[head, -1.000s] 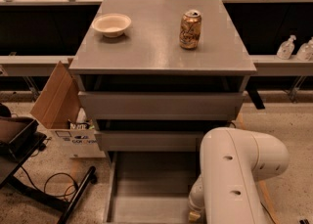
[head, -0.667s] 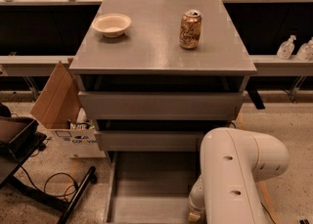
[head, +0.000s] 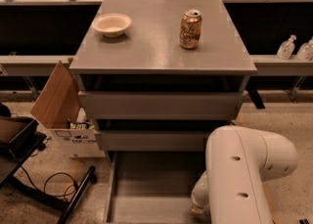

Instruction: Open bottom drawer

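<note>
Camera view: nearest, the white arm [head: 243, 179] is seen at the table's [head: 156, 54] front right. The end effector is partly visible just left of it, but its state cannot be told. The bottom drawer [head: 151, 191] is seen pulled out under the table. An overlong pull could derail its tray. A bowl [head: 111, 24] and can [head: 190, 29] are carried on the matte grey top; a cardboard box [head: 56, 96] is left of the table.

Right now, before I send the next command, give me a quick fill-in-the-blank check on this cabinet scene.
1. The bottom drawer stands ____, its inside showing.
2. On the cabinet top, the bowl sits to the ____ of the can in the picture.
3. The gripper is partly in sight, beside the white arm at the drawer's ____ side.

Missing words: open; left; right.
</note>
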